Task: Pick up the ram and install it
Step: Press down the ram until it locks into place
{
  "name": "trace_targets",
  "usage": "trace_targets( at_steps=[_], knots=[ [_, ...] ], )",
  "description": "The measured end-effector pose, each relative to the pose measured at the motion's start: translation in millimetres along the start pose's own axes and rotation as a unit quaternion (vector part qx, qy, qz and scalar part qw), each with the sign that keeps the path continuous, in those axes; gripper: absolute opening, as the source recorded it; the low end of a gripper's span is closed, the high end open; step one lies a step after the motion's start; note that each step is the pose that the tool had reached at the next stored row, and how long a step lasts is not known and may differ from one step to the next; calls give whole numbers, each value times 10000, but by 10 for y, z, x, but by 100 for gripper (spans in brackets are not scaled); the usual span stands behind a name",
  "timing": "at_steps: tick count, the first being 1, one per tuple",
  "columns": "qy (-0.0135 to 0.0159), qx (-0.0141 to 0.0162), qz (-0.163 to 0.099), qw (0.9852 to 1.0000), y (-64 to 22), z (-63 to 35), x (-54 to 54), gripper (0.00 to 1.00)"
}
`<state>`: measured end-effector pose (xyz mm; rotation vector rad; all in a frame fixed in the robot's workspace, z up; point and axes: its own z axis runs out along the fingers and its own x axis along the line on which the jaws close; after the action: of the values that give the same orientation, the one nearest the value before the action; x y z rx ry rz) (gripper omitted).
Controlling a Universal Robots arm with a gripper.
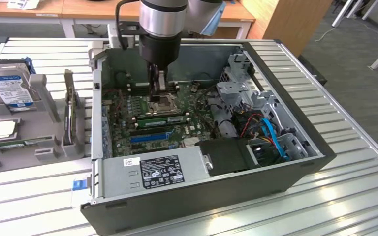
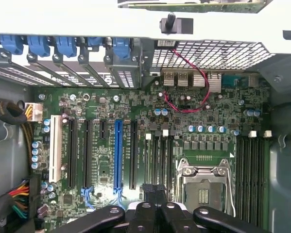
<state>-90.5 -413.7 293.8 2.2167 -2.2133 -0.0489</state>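
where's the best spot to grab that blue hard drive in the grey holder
Probably the top edge of the hard drive, coming from above: it stands on edge in the grey holder, whose walls cover its lower part and leave only the top free.

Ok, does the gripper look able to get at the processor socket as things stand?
Probably yes. The case is open on top, and the shut gripper hangs inside it, close above the socket. No cable or card seems to cross between them.
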Motion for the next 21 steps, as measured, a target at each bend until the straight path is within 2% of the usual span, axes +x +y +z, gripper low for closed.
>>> trace_targets(
  at_steps=[21],
  knots=[
    [-1,0,0,10000,6,-240,-4,10]
  ],
)
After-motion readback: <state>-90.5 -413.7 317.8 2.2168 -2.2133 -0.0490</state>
